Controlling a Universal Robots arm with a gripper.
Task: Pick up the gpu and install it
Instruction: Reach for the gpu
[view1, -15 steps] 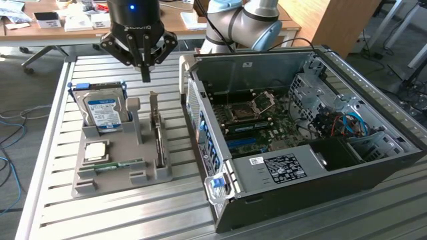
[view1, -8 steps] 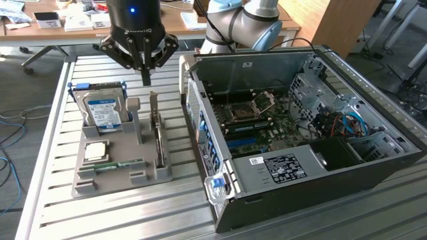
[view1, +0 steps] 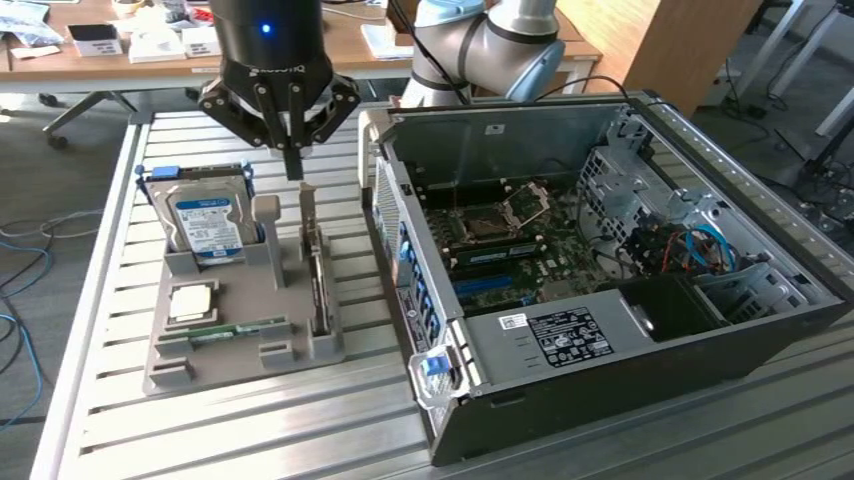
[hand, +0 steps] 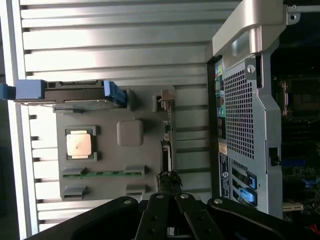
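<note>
The gripper (view1: 292, 172) hangs high over the grey parts holder (view1: 180, 365), about midway along the side nearest the case. Its fingers are drawn fully together and point straight down, and nothing can be seen clamped between them. The gpu (view1: 318, 280) lies directly below those tips. It stands on its long edge in the slot on the side of the holder nearest the computer case (view1: 561, 400), with its silver bracket end at the holder's far end, beyond the fingertips and well below them. The tips hover well clear of the card. The card's long axis runs from the bracket end along the length of the holder, roughly parallel to the near wall of the case. From above, in the wrist view, the gpu (hand: 167, 145) is a thin dark line leading straight away from the closed fingertips (hand: 170, 181), so the gripper sits on the card's line, high over about its middle. The hard drive (view1: 207, 220), the CPU (view1: 195, 300) and the RAM stick (view1: 240, 328) sit in the holder on the side away from the case, clear of the gripper. The open case, with its motherboard (view1: 514, 240) exposed, stands just beside the holder on the exterior view's right.
</note>
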